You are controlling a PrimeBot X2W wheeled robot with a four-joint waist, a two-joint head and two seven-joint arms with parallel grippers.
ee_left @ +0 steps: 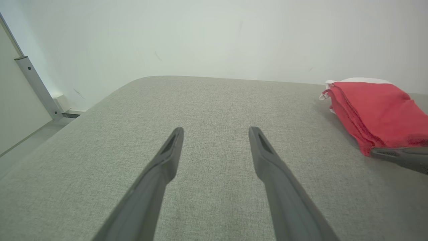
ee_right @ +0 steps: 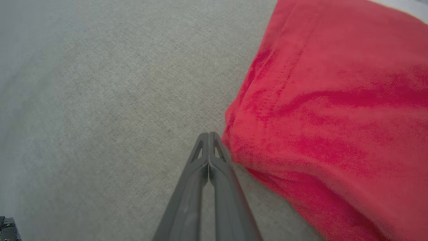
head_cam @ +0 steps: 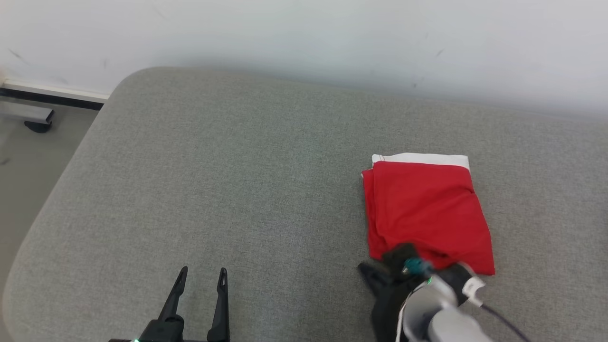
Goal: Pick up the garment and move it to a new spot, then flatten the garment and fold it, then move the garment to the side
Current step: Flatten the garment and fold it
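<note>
The garment (head_cam: 427, 209) is red with a white band at its far edge and lies folded into a rough rectangle on the right half of the grey padded surface (head_cam: 237, 190). My right gripper (head_cam: 363, 270) sits at its near left corner. In the right wrist view its fingers (ee_right: 209, 140) are pressed together with nothing between them, just beside the garment's (ee_right: 334, 117) edge. At the lower left, my left gripper (head_cam: 203, 271) hovers open and empty over bare padding. In the left wrist view the garment (ee_left: 378, 113) lies off to the right of the left gripper (ee_left: 216, 130), with the right gripper (ee_left: 374, 153) at its near edge.
The padded surface has a rounded far left corner (head_cam: 137, 76) and drops off along its left side to the floor (head_cam: 28, 166). A white wall (head_cam: 304, 33) runs behind it. A metal bar with a dark foot (head_cam: 35, 124) stands on the floor at far left.
</note>
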